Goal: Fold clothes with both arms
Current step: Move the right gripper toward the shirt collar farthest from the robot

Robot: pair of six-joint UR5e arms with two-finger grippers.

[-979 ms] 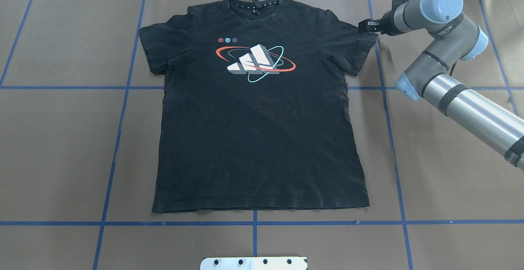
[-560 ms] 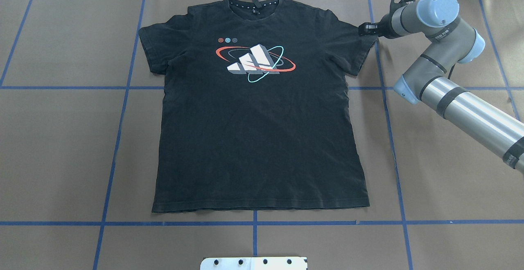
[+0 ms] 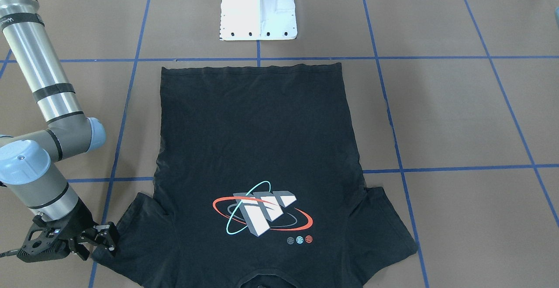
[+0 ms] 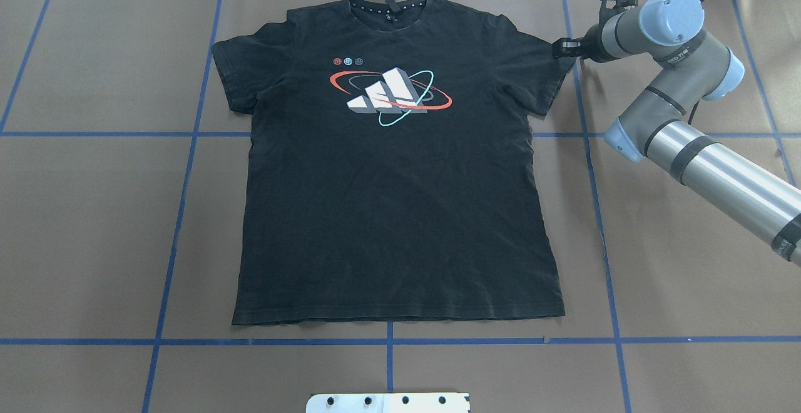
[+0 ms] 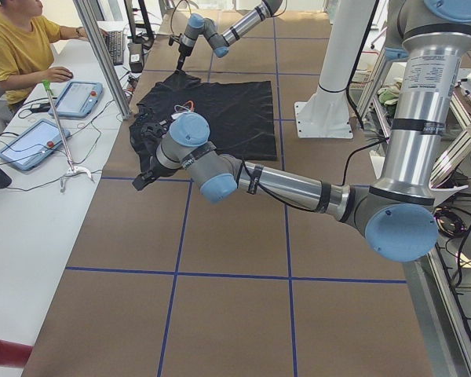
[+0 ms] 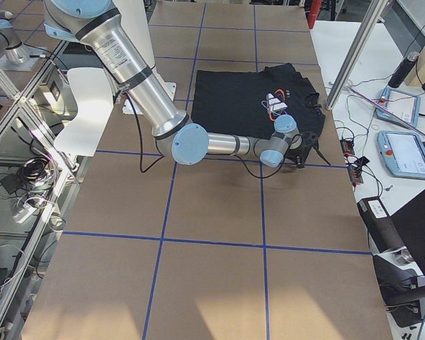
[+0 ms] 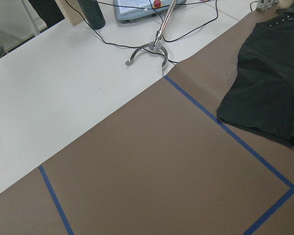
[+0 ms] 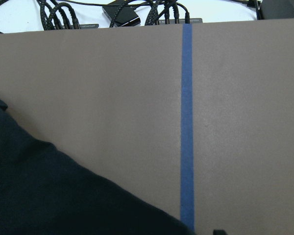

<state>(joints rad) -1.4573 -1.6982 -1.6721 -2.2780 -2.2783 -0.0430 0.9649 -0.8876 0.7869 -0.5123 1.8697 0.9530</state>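
A: Where's the shirt?
B: You've got the black short-sleeved T-shirt (image 4: 394,213) flat and print-up on the brown paper-covered table (image 4: 94,213), inside the blue tape grid lines (image 4: 188,169). Collar is on your side, hem toward the white base plate (image 3: 257,13).
A: Claws?
B: The right black two-finger gripper (image 4: 559,47) sits at the tip of the sleeve on the robot's right, touching its edge. It's partly open, not holding the cloth yet; you can't read from these views whether it's closing. The left black two-finger gripper (image 5: 141,179) is off the cloth on the robot's left. It shows only from the side, so its opening can't be told.
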